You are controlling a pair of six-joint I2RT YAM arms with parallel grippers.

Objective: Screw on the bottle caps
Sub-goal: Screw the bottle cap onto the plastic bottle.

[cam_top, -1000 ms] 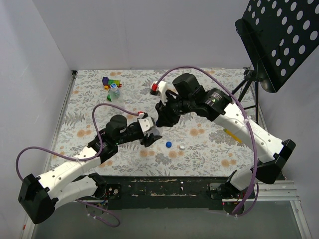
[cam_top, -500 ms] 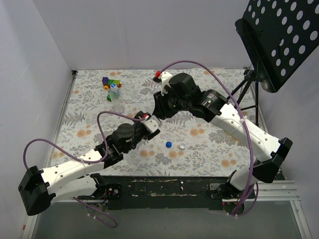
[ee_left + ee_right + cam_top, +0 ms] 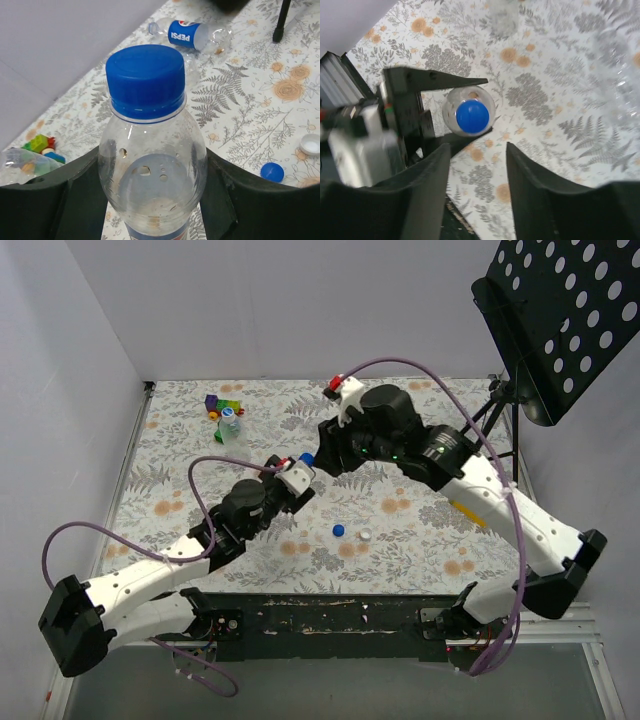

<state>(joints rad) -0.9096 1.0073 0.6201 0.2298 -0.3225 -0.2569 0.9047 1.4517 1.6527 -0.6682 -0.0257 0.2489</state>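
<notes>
Left gripper (image 3: 298, 475) holds capped bottle (image 3: 152, 170) near loose cap (image 3: 272, 171).

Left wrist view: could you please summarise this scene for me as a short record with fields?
held bottle: clear plastic bottle, upright, clamped in the left gripper
its cap: round blue screw cap, on the neck
right arm: right gripper open above that cap, not touching
loose caps: blue plastic cap and white plastic cap on the floral table
other bottle: Pepsi-labelled clear bottle, lying down
</notes>
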